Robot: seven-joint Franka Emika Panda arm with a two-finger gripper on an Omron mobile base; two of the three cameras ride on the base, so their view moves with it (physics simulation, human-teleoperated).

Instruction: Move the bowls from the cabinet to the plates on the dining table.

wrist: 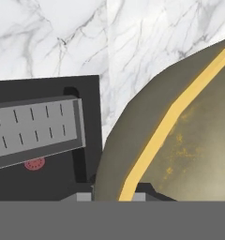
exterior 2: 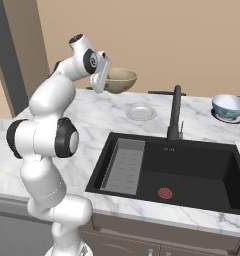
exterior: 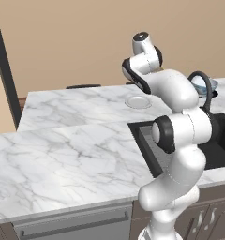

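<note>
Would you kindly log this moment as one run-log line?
gripper: shut on olive-tan bowl, held above table | pale plate: bare | blue-patterned bowl: on black-rimmed plate

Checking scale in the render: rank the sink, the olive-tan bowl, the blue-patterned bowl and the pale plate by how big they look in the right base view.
1. Black sink, by far the largest.
2. Olive-tan bowl, held up by the gripper.
3. Blue-patterned bowl, looks much like the olive one; the order is unsure.
4. Pale plate, smallest.

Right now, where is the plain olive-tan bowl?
Right base view: the olive-tan bowl is held aloft in the gripper, above the marble island, left of the pale plate.
</note>
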